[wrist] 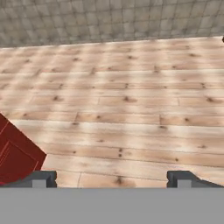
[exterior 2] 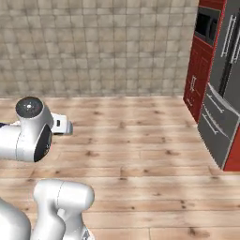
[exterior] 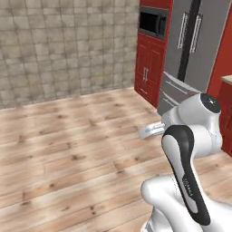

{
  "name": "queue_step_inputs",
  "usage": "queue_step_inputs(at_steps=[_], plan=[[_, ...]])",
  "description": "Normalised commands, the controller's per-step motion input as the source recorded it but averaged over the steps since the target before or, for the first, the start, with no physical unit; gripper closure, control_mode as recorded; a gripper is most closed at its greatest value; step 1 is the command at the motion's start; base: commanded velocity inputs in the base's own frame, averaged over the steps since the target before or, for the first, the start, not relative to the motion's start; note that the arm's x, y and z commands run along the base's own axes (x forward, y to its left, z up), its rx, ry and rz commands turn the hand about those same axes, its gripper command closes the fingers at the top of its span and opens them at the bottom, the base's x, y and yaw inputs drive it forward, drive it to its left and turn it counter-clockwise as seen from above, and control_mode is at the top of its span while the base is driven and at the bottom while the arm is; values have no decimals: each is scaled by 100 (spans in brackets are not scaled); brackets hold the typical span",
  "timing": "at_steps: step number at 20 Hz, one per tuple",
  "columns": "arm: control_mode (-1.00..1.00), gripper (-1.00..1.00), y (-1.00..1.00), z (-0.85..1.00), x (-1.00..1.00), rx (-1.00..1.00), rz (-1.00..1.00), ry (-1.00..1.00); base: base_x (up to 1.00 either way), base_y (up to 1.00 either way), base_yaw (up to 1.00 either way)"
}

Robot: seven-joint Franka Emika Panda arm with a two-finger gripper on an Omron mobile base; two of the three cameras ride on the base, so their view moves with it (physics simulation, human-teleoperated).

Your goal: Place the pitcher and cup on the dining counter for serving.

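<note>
The gripper (wrist: 112,178) is seen in the hand view with its two dark fingertips (wrist: 38,178) set wide apart at the bottom; nothing is held between them, and bare floor is seen through the gap. A red cabinet corner (wrist: 15,157) is seen at the lower left of that view, just beside the left tip.

In the base views the white arm (exterior: 186,149) is folded close to the base, with its dark-jointed elbow raised over the wood floor (exterior: 68,149). The planks are seen stretching away to a grey tiled wall (exterior 2: 93,47).

Farther off, on the right side, a red cabinet column (exterior: 148,68) is set against the wall, with a black microwave (exterior: 153,22) built into its upper part and silver handles on the doors below. Beside it a grey fridge (exterior: 190,50) with long handles is seen. A beige counter edge (exterior: 227,79) is glimpsed at the far right of the left base view, over a red cabinet. Where the pitcher and cup stand cannot be told.
</note>
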Motion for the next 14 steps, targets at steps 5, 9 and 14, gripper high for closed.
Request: queue_step_inputs(at_steps=[5,9,14], plan=[[100,-100,0,0,0,0,0,0,0,0,-95],[100,-100,0,0,0,0,0,0,0,-18,-87],[100,-100,0,0,0,0,0,0,0,-79,-71]])
